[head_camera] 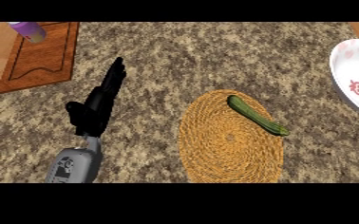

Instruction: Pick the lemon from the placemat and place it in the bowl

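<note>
A round woven straw placemat [228, 147] lies on the counter at centre right. On its upper right part rests a long green vegetable [257, 115] that looks like a cucumber or zucchini; I see no lemon. A white bowl with pink flower marks [345, 71] is cut off by the right edge. My left hand [98, 102] stands open at the left, fingers straight and pointing away, well apart from the placemat. My right hand does not show.
A wooden cutting board [42, 57] lies at the upper left corner, with a purple-capped object [28, 31] on its top edge. The counter is speckled brown stone.
</note>
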